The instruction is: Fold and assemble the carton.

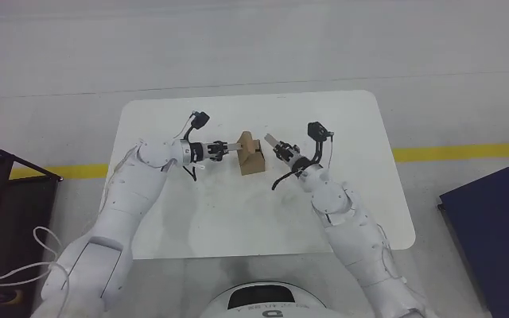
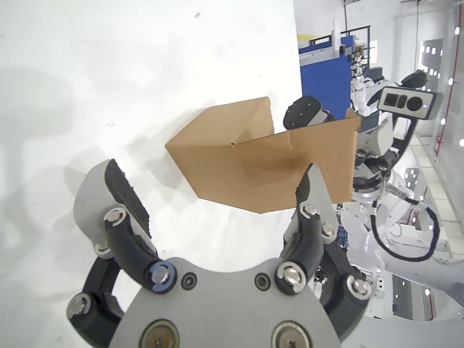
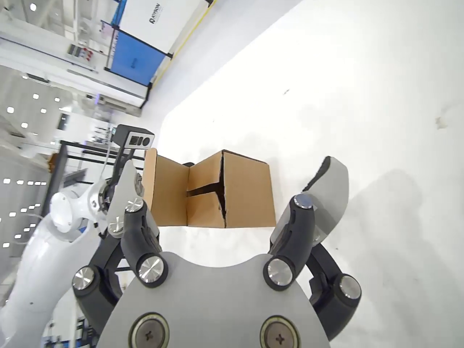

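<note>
Carton (image 1: 253,155), one, sits on the bench (image 1: 207,226) between left end effector (image 2: 214,172) and right end effector (image 3: 230,168), both spread wide

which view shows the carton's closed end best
The left wrist view: the carton faces it closed end first. The right wrist view sees its open flaps; the top view sees it small, from above.

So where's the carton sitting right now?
In the top view the carton stands near the middle of the white table, between the left gripper and the right gripper, both open.
</note>
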{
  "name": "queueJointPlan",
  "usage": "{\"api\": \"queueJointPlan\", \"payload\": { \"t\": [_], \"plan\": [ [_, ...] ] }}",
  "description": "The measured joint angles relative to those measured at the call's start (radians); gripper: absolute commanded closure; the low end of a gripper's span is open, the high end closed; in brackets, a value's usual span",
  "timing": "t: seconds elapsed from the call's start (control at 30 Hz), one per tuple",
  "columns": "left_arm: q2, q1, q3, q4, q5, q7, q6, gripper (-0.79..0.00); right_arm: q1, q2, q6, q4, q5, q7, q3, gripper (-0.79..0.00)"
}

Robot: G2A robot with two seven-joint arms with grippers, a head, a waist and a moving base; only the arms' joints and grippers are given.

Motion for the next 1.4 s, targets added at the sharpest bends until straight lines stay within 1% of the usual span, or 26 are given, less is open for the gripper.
{"api": "queueJointPlan", "payload": {
  "t": [0.1, 0.13, 0.2, 0.23, 0.3, 0.37, 0.47, 0.63, 0.67, 0.93, 1.3, 1.37, 1.4],
  "plan": [
    [-0.004, -0.007, 0.023, -0.004, 0.052, 0.036, 0.022, -0.785, 0.010, -0.001, -0.098, 0.059, 0.110, 0.026, 0.012, -0.782],
    [-0.005, -0.008, 0.030, -0.004, 0.065, 0.044, 0.028, -0.785, 0.016, -0.001, -0.121, 0.076, 0.136, 0.037, 0.012, -0.748],
    [-0.009, -0.013, 0.046, -0.001, 0.091, 0.064, 0.039, -0.785, 0.032, -0.002, -0.175, 0.109, 0.189, 0.069, 0.007, -0.723],
    [-0.011, -0.014, 0.051, 0.000, 0.097, 0.069, 0.041, -0.785, 0.038, -0.002, -0.194, 0.122, 0.205, 0.083, 0.005, -0.656],
    [-0.014, -0.019, 0.061, 0.005, 0.105, 0.076, 0.044, -0.785, 0.051, -0.002, -0.221, 0.147, 0.233, 0.106, 0.002, -0.613],
    [-0.016, -0.022, 0.067, 0.008, 0.106, 0.080, 0.044, -0.785, 0.060, -0.001, -0.229, 0.161, 0.237, 0.112, 0.002, -0.554],
    [-0.019, -0.026, 0.071, 0.015, 0.100, 0.086, 0.039, -0.785, 0.065, 0.001, -0.216, 0.175, 0.228, 0.104, 0.003, -0.523],
    [-0.021, -0.031, 0.076, 0.025, 0.096, 0.090, 0.034, -0.785, 0.063, 0.005, -0.183, 0.174, 0.219, 0.085, 0.016, -0.403],
    [-0.021, -0.031, 0.077, 0.026, 0.096, 0.090, 0.033, -0.785, 0.062, 0.006, -0.183, 0.173, 0.221, 0.088, 0.018, -0.394],
    [-0.025, -0.031, 0.090, 0.025, 0.092, 0.088, 0.026, -0.785, 0.079, 0.012, -0.130, 0.191, 0.185, 0.148, -0.004, -0.385],
    [-0.029, -0.038, 0.099, 0.030, 0.088, 0.089, 0.025, -0.785, 0.088, 0.016, -0.088, 0.189, 0.155, 0.162, -0.027, -0.354],
    [-0.030, -0.039, 0.101, 0.031, 0.088, 0.089, 0.025, -0.785, 0.091, 0.017, -0.081, 0.193, 0.154, 0.164, -0.031, -0.336],
    [-0.030, -0.039, 0.103, 0.031, 0.088, 0.090, 0.025, -0.785, 0.093, 0.017, -0.080, 0.196, 0.157, 0.167, -0.032, -0.280]
  ]
}}
